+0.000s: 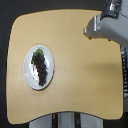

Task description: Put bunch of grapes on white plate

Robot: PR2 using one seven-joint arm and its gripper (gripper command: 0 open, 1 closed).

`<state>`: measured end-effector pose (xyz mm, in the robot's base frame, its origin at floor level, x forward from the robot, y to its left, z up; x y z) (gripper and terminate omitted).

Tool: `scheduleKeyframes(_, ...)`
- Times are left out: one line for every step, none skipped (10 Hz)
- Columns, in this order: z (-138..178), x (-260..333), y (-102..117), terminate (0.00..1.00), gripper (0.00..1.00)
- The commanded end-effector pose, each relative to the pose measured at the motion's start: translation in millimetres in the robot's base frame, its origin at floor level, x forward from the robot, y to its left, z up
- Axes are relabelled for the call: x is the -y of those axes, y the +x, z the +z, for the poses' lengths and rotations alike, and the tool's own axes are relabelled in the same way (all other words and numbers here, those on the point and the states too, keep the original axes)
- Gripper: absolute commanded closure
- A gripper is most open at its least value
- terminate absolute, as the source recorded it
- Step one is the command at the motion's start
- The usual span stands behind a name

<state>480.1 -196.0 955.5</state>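
An oval white plate (28, 73) sits on the wooden table (80, 75) toward the exterior view's left. The bunch of grapes (41, 65), a dark purple cluster with a green leafy end pointing to the back, lies on the plate. At the exterior view's upper right a grey arm segment (102, 27) reaches in over the table's corner, far from the plate. No fingers of the gripper show in this view.
The light wooden table has rounded corners and a curved front edge. A grey base part (65, 120) shows below the front edge. Dark floor surrounds the table.
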Motion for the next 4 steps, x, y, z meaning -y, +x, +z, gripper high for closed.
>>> scheduleKeyframes(-5.6, 43.9, 8.8, 0.0, 0.0)
scheduleKeyframes(-7.6, 47.8, 9.5, 0.0, 0.0)
scheduleKeyframes(-9.9, 49.1, 10.9, 0.0, 0.0)
scheduleKeyframes(-12.0, 50.2, 13.0, 1.0, 0.0)
